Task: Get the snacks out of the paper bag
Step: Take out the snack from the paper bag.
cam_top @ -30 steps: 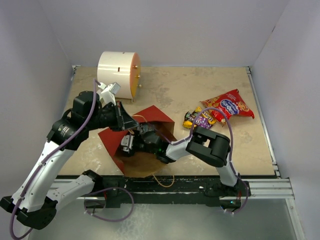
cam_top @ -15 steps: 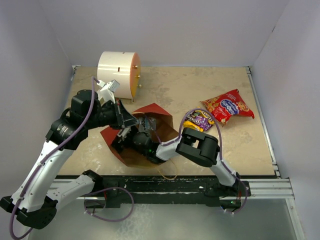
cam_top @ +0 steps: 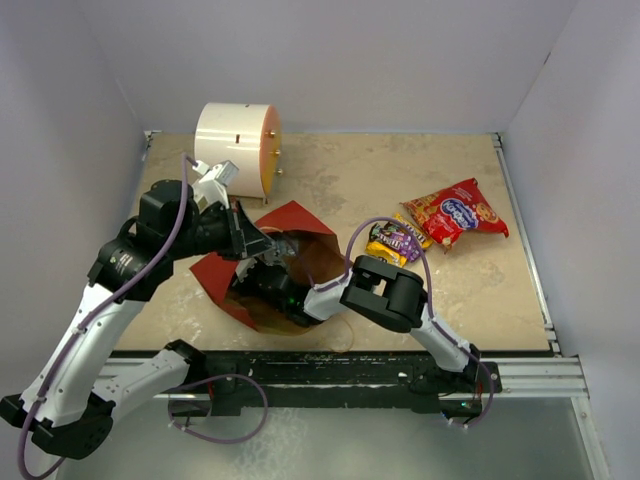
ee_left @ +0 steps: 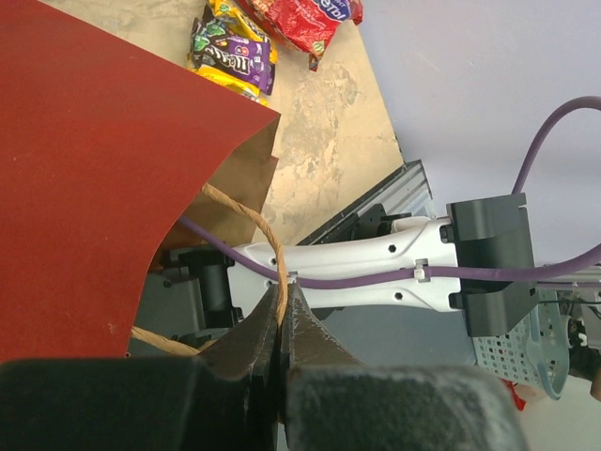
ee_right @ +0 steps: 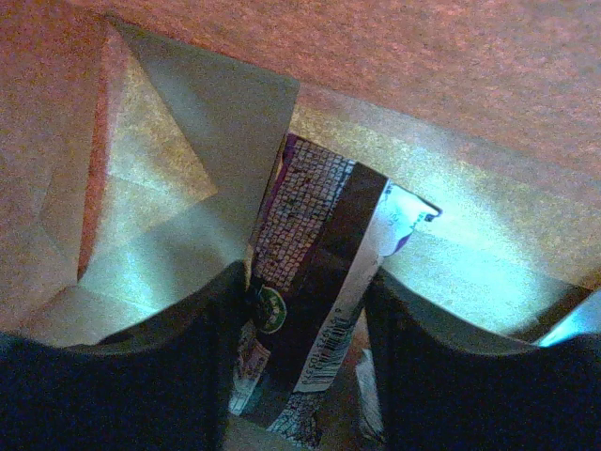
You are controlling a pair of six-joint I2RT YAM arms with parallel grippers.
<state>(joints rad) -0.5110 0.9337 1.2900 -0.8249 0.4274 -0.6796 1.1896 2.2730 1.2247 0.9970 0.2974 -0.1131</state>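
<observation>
The red paper bag (cam_top: 293,220) lies on its side, its brown mouth turned to the near right. My left gripper (ee_left: 282,293) is shut on its cord handle (ee_left: 267,235) and holds the mouth up; it also shows in the top view (cam_top: 252,243). My right arm (cam_top: 385,292) reaches deep into the bag, and its gripper is hidden in the top view. In the right wrist view my right gripper (ee_right: 308,282) is open, its fingers either side of a dark purple-and-silver packet (ee_right: 315,225) with a barcode. A red snack bag (cam_top: 456,212) and a yellow-purple packet (cam_top: 396,240) lie on the table outside.
A white-and-orange cylinder (cam_top: 238,148) stands at the back left, just behind the bag. White walls close in the table on three sides. A metal rail (cam_top: 520,372) runs along the near edge. A light-blue edge (ee_right: 575,327) shows inside the bag at the right.
My right arm has pushed further left into the bag. The bag's mouth has shifted left and opened up. My left gripper has kept its hold on the handle.
</observation>
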